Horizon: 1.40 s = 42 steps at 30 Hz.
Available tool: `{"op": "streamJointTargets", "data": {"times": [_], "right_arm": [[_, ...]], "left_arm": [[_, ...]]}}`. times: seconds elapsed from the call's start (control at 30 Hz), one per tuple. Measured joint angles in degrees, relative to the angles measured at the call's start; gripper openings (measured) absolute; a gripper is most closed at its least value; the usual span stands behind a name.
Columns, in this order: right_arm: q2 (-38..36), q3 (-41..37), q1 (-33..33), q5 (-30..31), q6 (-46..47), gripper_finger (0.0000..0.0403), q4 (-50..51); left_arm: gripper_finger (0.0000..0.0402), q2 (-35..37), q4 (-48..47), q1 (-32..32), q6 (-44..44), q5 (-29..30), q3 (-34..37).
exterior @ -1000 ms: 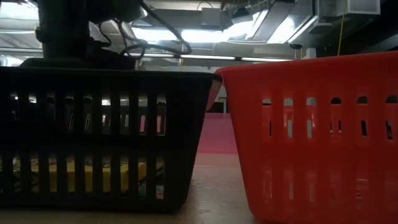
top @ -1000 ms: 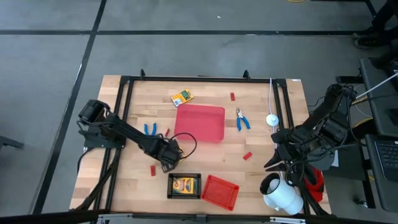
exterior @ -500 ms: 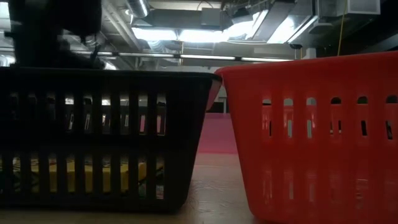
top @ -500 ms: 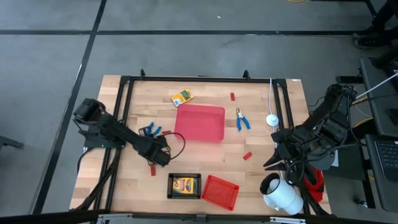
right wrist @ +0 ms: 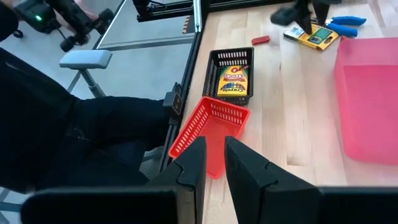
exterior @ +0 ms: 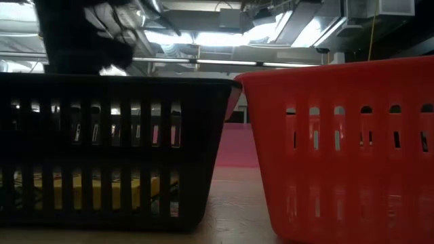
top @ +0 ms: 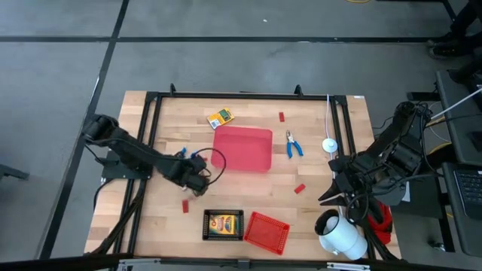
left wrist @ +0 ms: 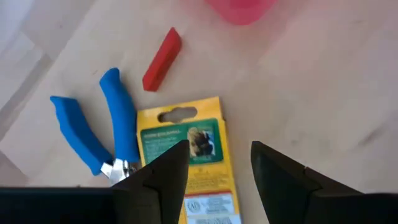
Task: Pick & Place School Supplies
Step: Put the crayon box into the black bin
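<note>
Grey floor surrounds a pale wooden table (top: 316, 162) framed in black rails, with school supplies scattered across it. One yellow-and-green card box (top: 223, 223) already lies in the black basket (top: 206, 225) at the near edge, while the red mesh basket (top: 266, 230) beside it looks empty, so by my reading the sorting is only begun. Left on the wood are a second card box (top: 221, 117) near the far edge, blue-handled pliers (top: 293, 144) just right of the red tray (top: 242, 147), and small red blocks (top: 184, 205) at the far side (top: 282, 117), right of centre (top: 299, 188) and near the black basket. The left gripper (left wrist: 217, 165) hangs low over a third card box (left wrist: 189, 158), its fingers apart, one over the box and one past its edge, not clamped on it; a second pair of blue pliers (left wrist: 99, 130) lies touching that box and another red block (left wrist: 161, 50) sits just beyond. The right gripper (right wrist: 211, 158) waits over the table's right side, fingers nearly together with a narrow gap, holding nothing as far as its wrist view shows.
</note>
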<state>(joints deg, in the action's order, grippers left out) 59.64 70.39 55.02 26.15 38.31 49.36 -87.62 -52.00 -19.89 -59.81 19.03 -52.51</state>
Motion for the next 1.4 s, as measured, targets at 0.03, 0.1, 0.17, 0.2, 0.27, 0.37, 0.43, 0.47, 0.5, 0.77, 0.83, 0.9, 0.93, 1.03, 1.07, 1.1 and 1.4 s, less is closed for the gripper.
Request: {"op": "streamJointTargets", "data": {"times": [0.03,0.1,0.17,0.2,0.27,0.37,0.43,0.47,0.5,0.77,0.83,0.9,0.93,1.03,1.07,1.1,1.4], "right_arm": [[0.0,0.0,0.0,0.0,-0.1,0.0061,0.0],[0.0,0.0,0.0,-0.3,-0.2,0.0061,0.0],[0.0,0.0,0.2,-1.0,-0.2,0.0061,0.0],[0.0,0.0,0.4,-1.3,-0.2,0.0061,0.0],[0.0,0.0,0.7,-1.5,-0.1,0.0061,0.0],[0.0,0.0,1.5,-1.5,0.1,0.0061,0.0],[0.0,0.0,2.1,-1.5,0.6,0.0061,0.0],[0.0,0.0,2.4,-1.5,1.0,0.0061,0.0],[0.0,0.0,2.7,-1.5,1.3,0.0061,0.0],[0.0,0.0,4.7,-0.1,3.1,0.0061,-0.2],[0.0,0.0,4.9,0.0,3.3,0.0061,-0.3],[0.0,0.0,5.1,0.2,3.3,0.0061,-0.3],[0.0,0.0,5.2,0.5,3.3,0.0061,-0.3],[0.0,0.0,5.2,1.1,3.3,0.0061,-0.3],[0.0,0.0,5.2,1.1,3.3,0.0061,-0.3],[0.0,0.0,5.2,1.1,3.3,0.0061,-0.3],[0.0,0.0,5.2,1.0,3.2,0.0061,-0.3]], "left_arm": [[0.0163,-1.5,-0.2,1.1,1.3,-0.7,-0.5],[0.0153,-4.0,-2.4,2.8,3.7,-0.7,-2.3],[0.0145,-6.6,-4.2,4.0,6.9,-0.5,-4.7],[0.0143,-7.9,-5.0,4.3,8.6,-0.5,-6.0],[0.014,-10.8,-7.2,4.8,11.3,-0.8,-8.5],[0.0144,-15.1,-11.6,5.0,13.0,-1.1,-12.1],[0.0153,-17.6,-16.1,5.0,12.8,-0.7,-14.0],[0.0158,-18.8,-17.3,5.0,12.5,-0.5,-14.8],[0.0164,-19.8,-17.6,5.0,12.3,-0.5,-15.3],[0.0197,-23.2,-16.4,5.0,12.6,-0.5,-16.9],[0.0199,-22.9,-16.1,5.0,12.9,-0.4,-16.9],[0.0199,-22.8,-15.9,5.0,12.9,-0.3,-17.4],[0.0199,-22.8,-15.8,5.0,12.9,-0.3,-17.7],[0.0198,-22.8,-15.5,4.8,13.3,-0.3,-19.2],[0.0197,-22.8,-15.1,4.8,13.5,-0.3,-19.6],[0.0197,-22.8,-15.0,4.8,13.6,-0.3,-19.9],[0.0196,-23.0,-12.3,4.7,14.1,0.9,-20.0]]}}
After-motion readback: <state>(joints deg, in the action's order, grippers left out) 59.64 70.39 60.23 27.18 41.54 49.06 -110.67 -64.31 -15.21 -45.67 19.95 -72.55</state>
